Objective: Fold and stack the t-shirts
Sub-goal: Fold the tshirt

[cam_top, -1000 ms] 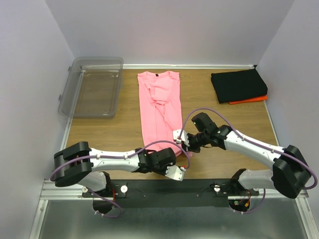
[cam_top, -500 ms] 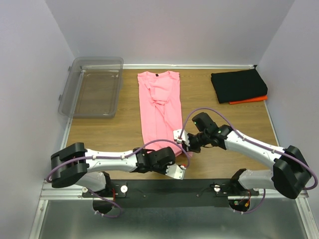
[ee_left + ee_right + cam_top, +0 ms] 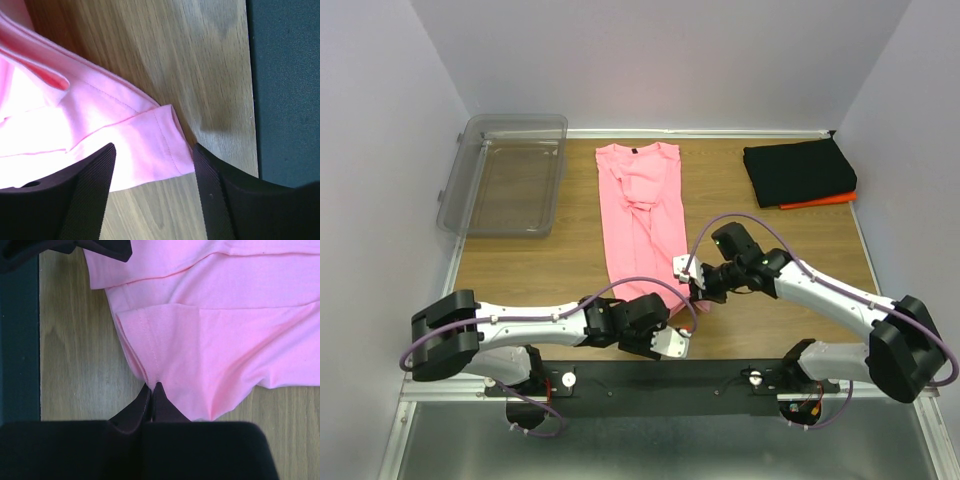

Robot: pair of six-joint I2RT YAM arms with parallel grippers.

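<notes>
The pink t-shirt (image 3: 640, 210) lies folded into a long strip down the middle of the table, neck label at the far end. My right gripper (image 3: 693, 293) is shut on the near right corner of its hem; in the right wrist view the gripper (image 3: 154, 386) pinches the stitched edge of the pink t-shirt (image 3: 225, 325). My left gripper (image 3: 670, 335) stands open at the near hem. In the left wrist view the gripper (image 3: 153, 148) straddles the hem corner of the pink t-shirt (image 3: 100, 130) without clamping it. A folded black t-shirt (image 3: 798, 170) rests on an orange t-shirt (image 3: 820, 200) at the far right.
A clear plastic bin (image 3: 505, 185) sits at the far left corner, partly over the table's edge. The table's near edge and the black base rail (image 3: 285, 90) lie right beside my left gripper. Walls close in the table on three sides.
My left gripper has opened and let go of the pink hem, and its arm has risen slightly. The right gripper stays shut on the hem and has shifted slightly.
</notes>
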